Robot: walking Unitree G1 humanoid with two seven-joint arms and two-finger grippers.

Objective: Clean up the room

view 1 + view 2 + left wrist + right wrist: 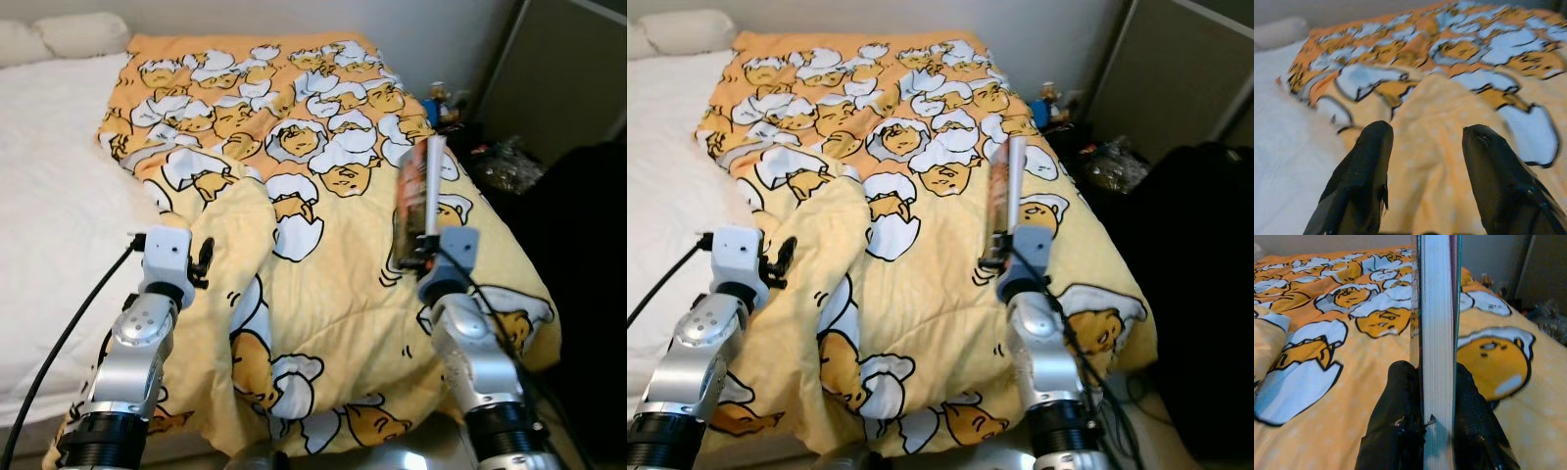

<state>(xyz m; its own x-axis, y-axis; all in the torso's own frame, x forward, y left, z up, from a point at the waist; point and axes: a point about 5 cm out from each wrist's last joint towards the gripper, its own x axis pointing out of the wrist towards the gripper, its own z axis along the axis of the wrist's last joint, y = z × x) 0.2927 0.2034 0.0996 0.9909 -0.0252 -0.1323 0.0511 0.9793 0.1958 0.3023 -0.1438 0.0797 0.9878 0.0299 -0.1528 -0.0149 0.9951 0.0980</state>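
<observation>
Bed [59, 166] with a white sheet, taking up most of the head views. Big yellow blanket [323, 294] with cartoon egg faces, spread over the bed's right side, bunched up and folded near the middle, hanging over the near edge. White pillow [83, 31] at the far left corner of the bed. Dark, big shape [1200, 294] just past the bed on the right. Beige door or panel [568, 69] behind it. Messy pile of small things [505, 162] on the floor by the wall, too small to tell apart.

Two silver arms reaching out over the near edge of the bed. Left tool [203, 262] over the blanket's left edge, close to the white sheet; black fingers [1369, 166] spread wide apart, nothing between them, only soft yellow cloth showing past them. Black cable [69, 333] running down from the left wrist.

Right tool [1437, 396] over the right side of the blanket, squeezed tight on a thin book [423, 191]. Book standing up tall on its end, leaning a little, held at its bottom edge, up off the blanket. White page edges [1437, 323] facing the wrist camera, with a dark cover on each side. Black finger [1400, 421] pressed flat on one cover, the other finger on the other cover.
</observation>
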